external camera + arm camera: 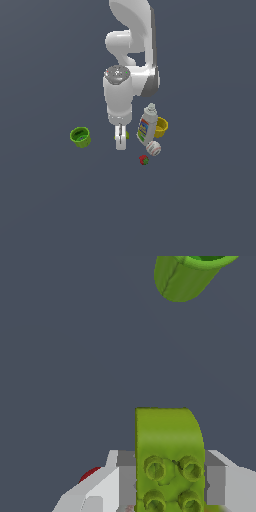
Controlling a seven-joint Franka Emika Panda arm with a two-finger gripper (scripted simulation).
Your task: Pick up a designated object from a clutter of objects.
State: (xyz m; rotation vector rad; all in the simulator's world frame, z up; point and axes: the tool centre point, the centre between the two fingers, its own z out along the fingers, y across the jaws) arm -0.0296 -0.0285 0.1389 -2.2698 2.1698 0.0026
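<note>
The designated object is a tiny yellow-green studded block (167, 441). It sits between my gripper's (170, 488) two fingers, with the grey pads (126, 481) against both of its sides. In the exterior view the gripper (120, 142) points straight down among the clutter, and only a sliver of the block (125, 134) shows beside the fingers. I cannot tell whether the block is off the ground.
A green cup (80, 136) stands towards the exterior view's left and also shows in the wrist view (187, 276). A white labelled bottle (146, 125), a yellow cup (161, 127), a white baseball (153, 148) and a red berry (144, 160) lie close on the exterior view's right.
</note>
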